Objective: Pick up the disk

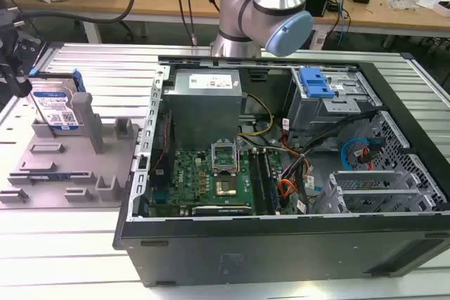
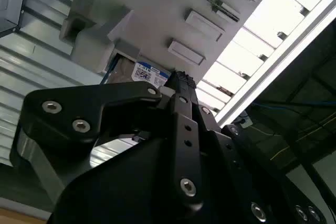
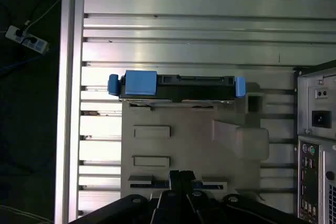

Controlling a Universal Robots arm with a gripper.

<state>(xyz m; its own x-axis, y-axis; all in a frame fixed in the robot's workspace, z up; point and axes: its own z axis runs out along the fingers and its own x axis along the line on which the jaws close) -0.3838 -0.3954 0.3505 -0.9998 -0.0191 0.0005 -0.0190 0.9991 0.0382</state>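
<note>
The flat, silver-metal rectangular disk [image 1: 58, 107] with a blue-and-white label and blue plastic side rails stands on edge in a slot of the grey plastic fixture with upright posts [image 1: 70, 166]. The fixture lies on the ribbed aluminium surface [image 1: 105, 68], on the exterior view's left. The open black computer case [image 1: 281, 251] sits just beside the fixture, on the exterior view's right. The grey and light-blue robot arm [image 1: 271, 5] rises behind the case.

In the first wrist view the disk [image 3: 194, 90] shows edge-on, with a blue rail at each end, seated along one side of the fixture [image 3: 189, 140]. The black pincer [image 3: 181, 174] hangs over the opposite side of the fixture, well apart from the disk. Its two fingers are pressed together and pinch nothing. The ribbed surface [image 3: 184, 24] stretches beyond the disk, and the rear panel of the case [image 3: 315, 129] shows at the edge.

In the second wrist view the pincer [image 2: 176, 77] points toward the printed label of the disk [image 2: 149, 73], which peeks out beside the fixture [image 2: 157, 14].
</note>
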